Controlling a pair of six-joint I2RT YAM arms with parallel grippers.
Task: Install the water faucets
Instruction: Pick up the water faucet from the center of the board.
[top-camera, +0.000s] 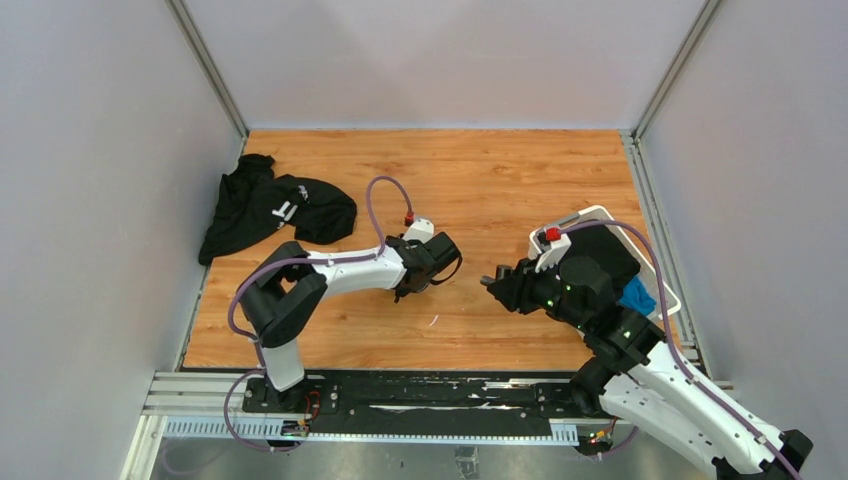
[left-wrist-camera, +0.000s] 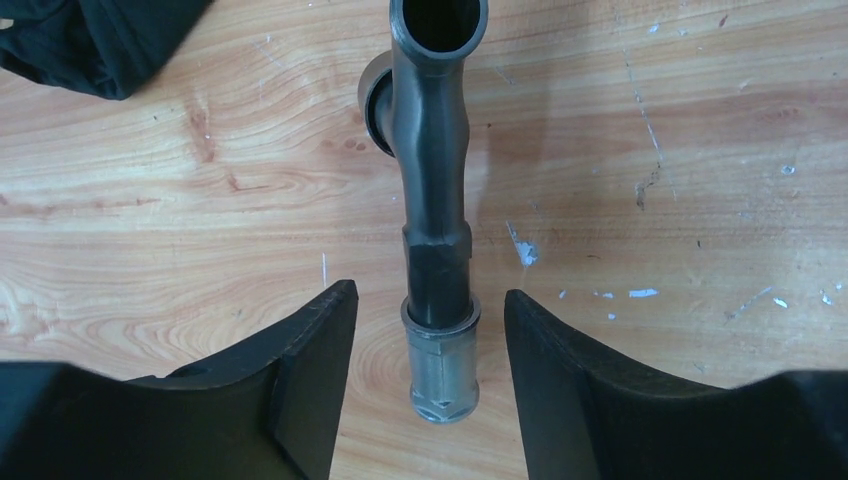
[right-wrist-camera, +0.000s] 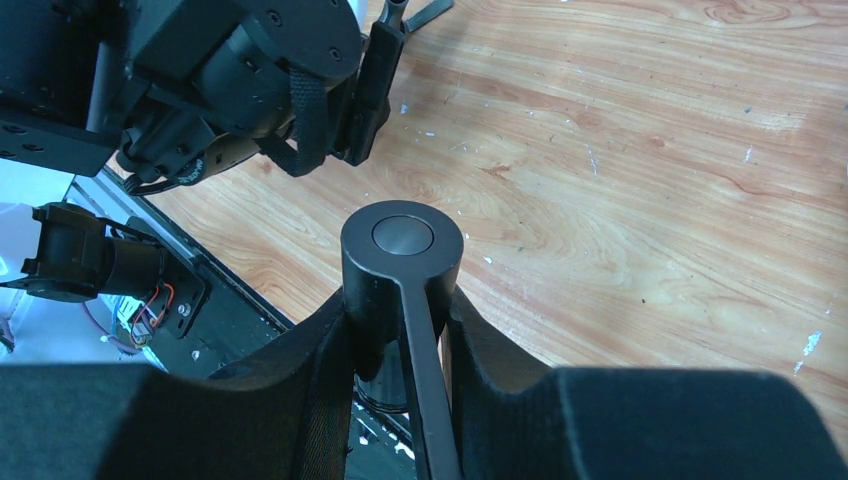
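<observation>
A dark-grey faucet spout (left-wrist-camera: 432, 170) lies flat on the wood table, with its open mouth away from me and its silver threaded nut (left-wrist-camera: 441, 365) toward me. My left gripper (left-wrist-camera: 430, 295) straddles the nut end and is open, with a gap showing on both sides. In the top view this gripper (top-camera: 440, 262) points down at mid-table. My right gripper (right-wrist-camera: 400, 300) is shut on a second faucet piece (right-wrist-camera: 402, 245), a round dark cap with a thin lever handle running back between the fingers. It is held above the table, just right of the left gripper (top-camera: 497, 283).
A black cloth garment (top-camera: 270, 205) lies at the back left of the table and shows in the left wrist view's corner (left-wrist-camera: 90, 40). A white basket (top-camera: 590, 214) stands at the right under my right arm, with something blue (top-camera: 637, 296) in it. Grey walls enclose the table.
</observation>
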